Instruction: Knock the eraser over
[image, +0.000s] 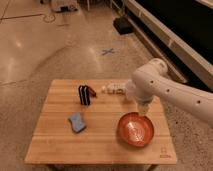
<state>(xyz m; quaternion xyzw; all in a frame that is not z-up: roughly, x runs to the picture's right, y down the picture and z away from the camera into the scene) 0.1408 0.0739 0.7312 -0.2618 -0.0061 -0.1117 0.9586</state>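
The eraser is a small dark block with thin red and pale stripes. It stands upright on the wooden table, left of centre near the far edge. My white arm reaches in from the right over the table's far right part. My gripper hangs down from it, high above the red bowl, well to the right of the eraser and apart from it.
A red-orange bowl sits at the front right. A flat blue pad lies in front of the eraser. Small pale items lie at the far edge. The white cup is partly hidden behind my arm. A dark box stands on the floor beyond.
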